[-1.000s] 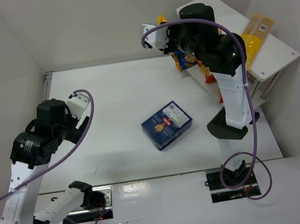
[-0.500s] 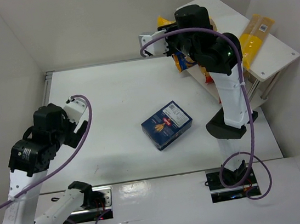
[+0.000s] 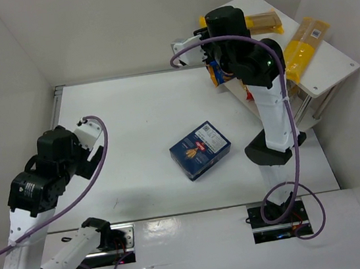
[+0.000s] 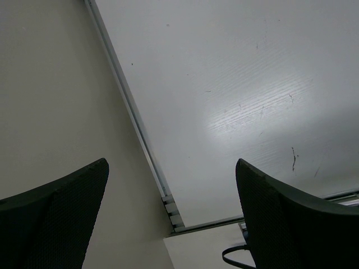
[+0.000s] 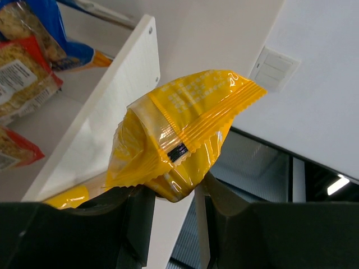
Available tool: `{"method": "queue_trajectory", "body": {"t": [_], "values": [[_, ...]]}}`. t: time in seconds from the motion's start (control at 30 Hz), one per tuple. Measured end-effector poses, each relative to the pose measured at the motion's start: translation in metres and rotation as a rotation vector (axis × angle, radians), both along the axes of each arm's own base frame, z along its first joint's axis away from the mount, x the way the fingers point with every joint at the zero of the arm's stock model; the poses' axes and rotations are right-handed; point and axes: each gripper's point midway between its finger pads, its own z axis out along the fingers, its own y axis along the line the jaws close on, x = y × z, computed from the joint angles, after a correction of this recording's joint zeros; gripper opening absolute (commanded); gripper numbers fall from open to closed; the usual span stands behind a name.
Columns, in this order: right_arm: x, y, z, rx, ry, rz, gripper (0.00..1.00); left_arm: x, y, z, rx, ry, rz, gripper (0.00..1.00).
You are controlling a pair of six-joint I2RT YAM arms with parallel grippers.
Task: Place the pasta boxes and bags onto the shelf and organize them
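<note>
My right gripper (image 5: 174,193) is shut on the end of a yellow spaghetti bag (image 5: 179,117). In the top view this gripper (image 3: 209,31) is at the shelf's far left corner, and the bag (image 3: 261,21) reaches right over the white shelf top (image 3: 333,64). A second yellow spaghetti bag (image 3: 302,47) lies on that top. Blue (image 5: 45,22) and red-orange (image 5: 22,73) pasta bags lie on the lower tier. The dark blue pasta box (image 3: 200,149) lies on the table's middle. My left gripper (image 4: 171,168) is open and empty over the table's left side.
White walls enclose the table on the left, back and right. The shelf's thin metal legs (image 3: 309,107) stand at the right, beside my right forearm. The table's metal edge rail (image 4: 137,129) runs along the left wall.
My right gripper has carried the yellow bag up and right, so the bag now reaches over the shelf top. My left arm has barely moved.
</note>
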Motion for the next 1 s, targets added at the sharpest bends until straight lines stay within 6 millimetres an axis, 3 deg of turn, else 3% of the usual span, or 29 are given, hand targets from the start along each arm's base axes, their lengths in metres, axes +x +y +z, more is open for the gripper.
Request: {"method": "queue_trajectory", "body": {"t": [0.13,0.53,1.0], "values": [[0.003,-0.015,0.002,-0.022,-0.007,-0.046,0.0,-0.001,0.0,0.001,-0.002,-0.007,0.0,0.99],[0.021,-0.086,0.002,-0.061,0.004,-0.203,0.0,-0.007,0.001,0.004,-0.02,-0.031,-0.005,0.99],[0.065,-0.086,-0.035,-0.154,0.094,-0.179,0.0,-0.016,0.005,0.002,-0.026,-0.045,0.001,0.99]]}}
